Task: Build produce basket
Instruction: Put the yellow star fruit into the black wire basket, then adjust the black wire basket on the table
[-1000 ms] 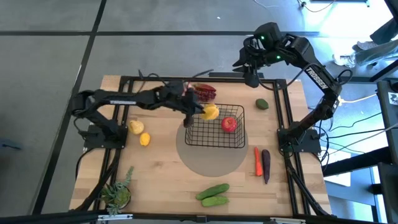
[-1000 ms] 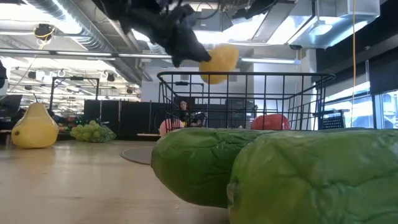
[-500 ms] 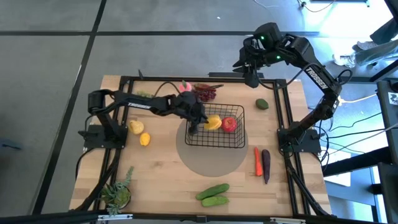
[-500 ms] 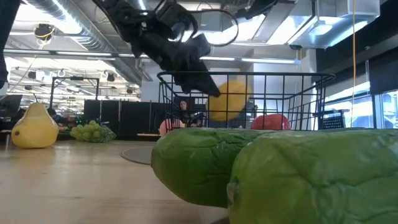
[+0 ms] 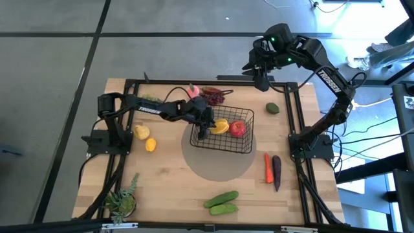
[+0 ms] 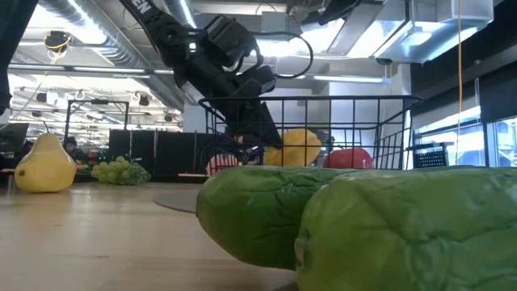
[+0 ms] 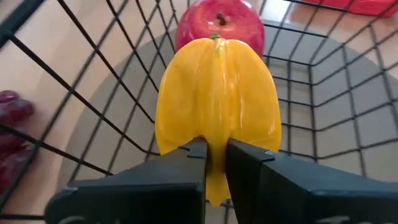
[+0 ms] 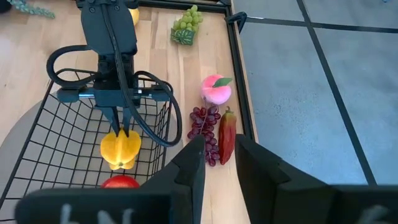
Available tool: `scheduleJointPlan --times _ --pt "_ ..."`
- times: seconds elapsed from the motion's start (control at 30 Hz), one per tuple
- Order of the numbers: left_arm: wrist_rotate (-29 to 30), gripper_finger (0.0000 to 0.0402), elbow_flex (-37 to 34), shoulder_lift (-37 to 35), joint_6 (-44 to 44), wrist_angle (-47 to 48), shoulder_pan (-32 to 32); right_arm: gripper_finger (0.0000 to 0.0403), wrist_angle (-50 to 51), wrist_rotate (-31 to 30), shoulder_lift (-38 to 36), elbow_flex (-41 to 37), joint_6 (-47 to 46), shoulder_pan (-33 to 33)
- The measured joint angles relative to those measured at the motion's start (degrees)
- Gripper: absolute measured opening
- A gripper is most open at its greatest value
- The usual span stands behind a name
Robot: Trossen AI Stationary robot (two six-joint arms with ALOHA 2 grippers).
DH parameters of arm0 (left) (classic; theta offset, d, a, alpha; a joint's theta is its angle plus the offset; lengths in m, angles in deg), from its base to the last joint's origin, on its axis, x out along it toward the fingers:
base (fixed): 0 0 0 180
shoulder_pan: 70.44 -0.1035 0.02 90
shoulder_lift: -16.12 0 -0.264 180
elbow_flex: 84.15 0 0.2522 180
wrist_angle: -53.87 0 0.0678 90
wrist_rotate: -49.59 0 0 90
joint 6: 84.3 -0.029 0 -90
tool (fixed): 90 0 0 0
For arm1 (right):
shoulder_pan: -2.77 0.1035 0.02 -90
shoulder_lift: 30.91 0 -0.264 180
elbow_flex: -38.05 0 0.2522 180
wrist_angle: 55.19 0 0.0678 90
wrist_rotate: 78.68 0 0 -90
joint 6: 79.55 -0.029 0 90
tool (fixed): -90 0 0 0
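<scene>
A ribbed, glossy yellow-orange fruit (image 7: 216, 112) sat inside the black wire basket (image 5: 223, 145) beside a red apple (image 5: 238, 129). The left end effector (image 7: 213, 152) pinched its end, nearly closed.

Left gripper (image 5: 208, 127) drops from above rim into basket (image 5: 223, 147), carrying yellow fruit (image 5: 221, 127) down beside red apple (image 5: 238, 129). Fruit now low inside wire walls, fingers (image 7: 198, 158) beginning to ease their pinch on its lower edge.

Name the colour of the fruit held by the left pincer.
Yellow-orange fruit; clearest in the left wrist view.
</scene>
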Motion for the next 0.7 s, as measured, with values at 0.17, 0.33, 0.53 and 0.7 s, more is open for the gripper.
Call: scheduleJointPlan --times 0.17,0.33,0.53,0.7 --pt "1.5 0.0049 0.0 0.0 0.0 0.0 0.1 0.0083 0.0 0.0 0.0 0.0 0.0 0.0" --pt "1.5 0.0081 0.0 0.0 0.0 0.0 0.1 0.0083 0.1 0.0 0.0 0.0 0.0 0.0" --pt "2.4 0.0105 0.0 0.0 0.1 -0.3 0.1 0.0083 0.7 1.3 0.0 0.0 0.1 0.0" --pt "2.6 0.0107 0.0 -0.8 0.1 -2.4 0.1 0.0083 1.1 3.1 0.0 0.0 0.7 0.0"
